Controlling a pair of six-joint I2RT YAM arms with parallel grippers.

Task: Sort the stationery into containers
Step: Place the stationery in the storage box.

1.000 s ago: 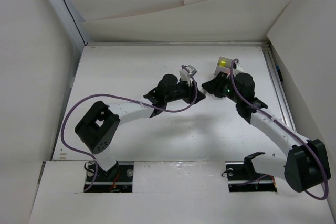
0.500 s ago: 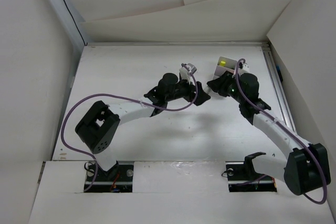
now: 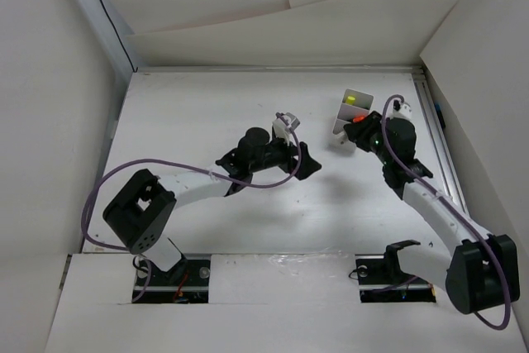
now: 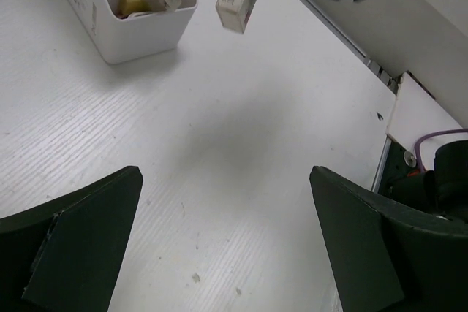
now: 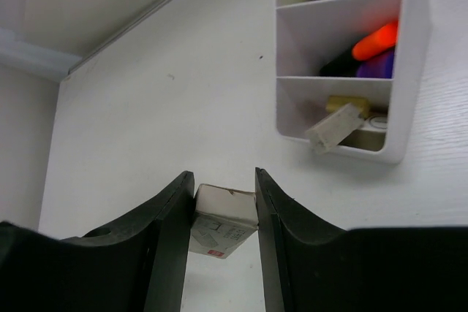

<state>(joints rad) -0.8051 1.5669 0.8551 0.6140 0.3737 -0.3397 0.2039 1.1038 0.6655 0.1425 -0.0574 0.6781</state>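
While the tub (image 5: 411, 71) holds markers (image 5: 374, 40) and pale blocks (image 5: 335, 126), the right claw (image 5: 224, 193) grasps a white block (image 5: 223, 233). The left claw (image 4: 225, 177) gapes.

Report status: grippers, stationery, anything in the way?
Left gripper open, empty. Right gripper shut on small white box, aloft near the divided tub. Nothing seen between box and tub.
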